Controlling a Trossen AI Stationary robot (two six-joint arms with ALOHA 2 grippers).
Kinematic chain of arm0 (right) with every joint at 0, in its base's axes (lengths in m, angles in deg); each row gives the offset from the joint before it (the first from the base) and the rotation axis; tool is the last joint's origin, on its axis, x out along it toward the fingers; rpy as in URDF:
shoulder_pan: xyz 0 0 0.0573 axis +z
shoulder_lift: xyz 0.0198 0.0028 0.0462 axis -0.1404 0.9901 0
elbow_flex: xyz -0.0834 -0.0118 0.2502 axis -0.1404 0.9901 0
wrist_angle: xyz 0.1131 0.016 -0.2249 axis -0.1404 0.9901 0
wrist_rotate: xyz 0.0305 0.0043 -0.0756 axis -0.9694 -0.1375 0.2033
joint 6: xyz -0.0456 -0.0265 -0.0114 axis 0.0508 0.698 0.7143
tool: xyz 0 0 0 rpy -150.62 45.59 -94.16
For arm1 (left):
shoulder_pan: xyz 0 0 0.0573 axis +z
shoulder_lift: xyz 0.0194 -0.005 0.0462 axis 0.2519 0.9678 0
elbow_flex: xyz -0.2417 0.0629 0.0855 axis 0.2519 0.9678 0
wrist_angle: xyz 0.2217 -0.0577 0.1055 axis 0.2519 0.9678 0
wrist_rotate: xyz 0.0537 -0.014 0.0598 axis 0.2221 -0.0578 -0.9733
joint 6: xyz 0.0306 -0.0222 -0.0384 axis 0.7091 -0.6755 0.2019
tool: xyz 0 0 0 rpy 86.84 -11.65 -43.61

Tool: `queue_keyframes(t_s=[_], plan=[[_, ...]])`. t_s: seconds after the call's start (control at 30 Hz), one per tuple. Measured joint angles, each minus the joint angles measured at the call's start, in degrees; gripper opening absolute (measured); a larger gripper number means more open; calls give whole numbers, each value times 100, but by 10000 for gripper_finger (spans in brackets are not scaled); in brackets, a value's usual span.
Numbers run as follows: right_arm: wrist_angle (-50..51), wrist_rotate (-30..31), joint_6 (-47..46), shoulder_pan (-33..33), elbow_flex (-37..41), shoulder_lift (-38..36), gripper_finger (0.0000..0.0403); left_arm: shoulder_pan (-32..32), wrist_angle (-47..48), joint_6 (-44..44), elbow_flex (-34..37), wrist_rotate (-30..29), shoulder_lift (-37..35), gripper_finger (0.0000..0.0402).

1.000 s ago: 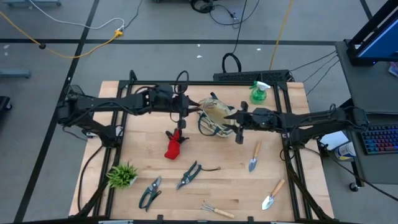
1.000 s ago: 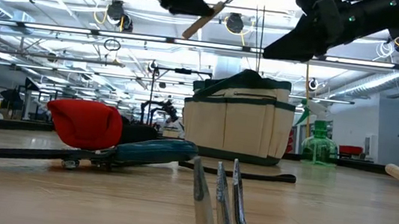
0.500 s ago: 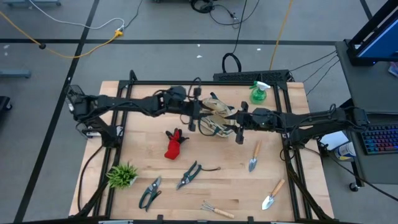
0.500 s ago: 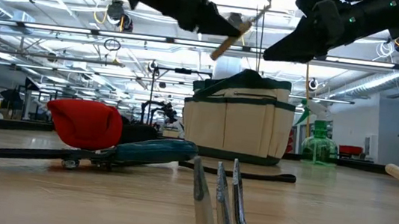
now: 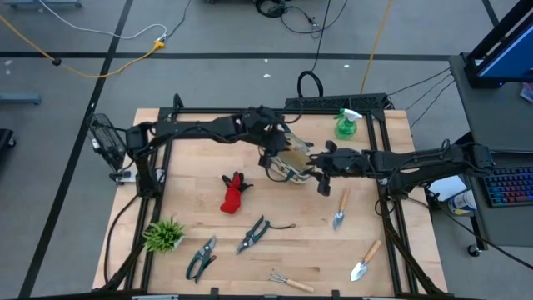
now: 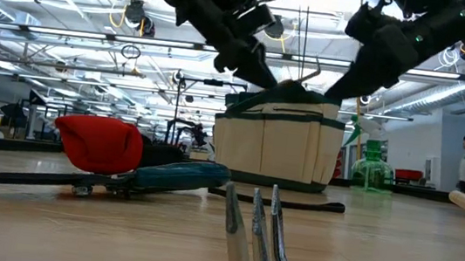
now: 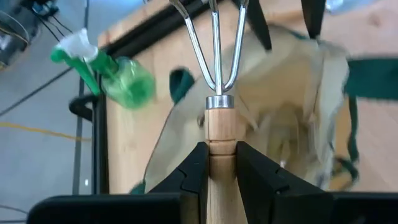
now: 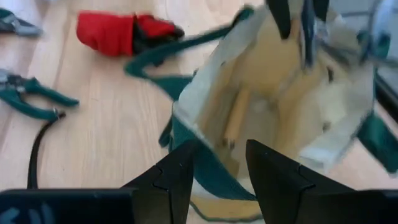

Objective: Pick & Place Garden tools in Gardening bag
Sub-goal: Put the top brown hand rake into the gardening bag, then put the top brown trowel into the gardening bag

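Note:
The cream gardening bag (image 5: 287, 155) with green trim stands at the table's middle back, its mouth open (image 8: 280, 93). My left gripper (image 5: 271, 147) reaches over it from the left, shut on a wooden-handled hand rake (image 7: 214, 74) whose prongs point up and to the right above the bag's mouth (image 7: 292, 93). My right gripper (image 5: 321, 168) is at the bag's right rim, part open. One wooden handle (image 8: 235, 121) lies inside the bag. The red glove (image 5: 234, 193) lies on the table left of the bag, and the green spray bottle (image 5: 346, 123) stands behind it to the right. My left gripper pinches the rake's wooden handle (image 7: 219, 146) just behind the metal collar, between its two fingers. The fingers lie along the handle, slanting down from the table's left. The rake is lifted clear, prongs leading over the bag's mouth. My right gripper has the bag's green-trimmed rim (image 8: 217, 186) between its two fingers, on the side toward the table's right. The fingers slant down from the right. The bag stands upright on the table with its mouth open.
Two pairs of shears (image 5: 252, 233) (image 5: 201, 257), two trowels (image 5: 341, 212) (image 5: 366, 260) and another hand rake (image 5: 291, 282) lie across the near half. A spiky plant tuft (image 5: 163, 234) sits near left. A dark frame (image 5: 250, 111) borders the table.
My left gripper has carried the rake toward the table's right and down, from beside the bag to over its mouth. It rolled and tipped as it went, but the prongs still point up and to the right. My right gripper has tipped a little further down at the bag's rim.

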Motion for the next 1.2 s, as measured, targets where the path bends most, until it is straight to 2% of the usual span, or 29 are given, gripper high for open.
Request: queue_keyframes(t_s=[0.47,0.83,0.97,1.2], plan=[[-19,-19,13,0,0,0,144,259,1099,618,-8,3,281,65],[-91,-23,33,0,0,0,144,-15,1360,826,-4,-198,533,67],[-91,-23,22,0,0,0,144,-116,1421,832,-4,-572,533,86],[-91,-25,17,0,0,0,144,-204,1422,782,-4,-758,533,133]])
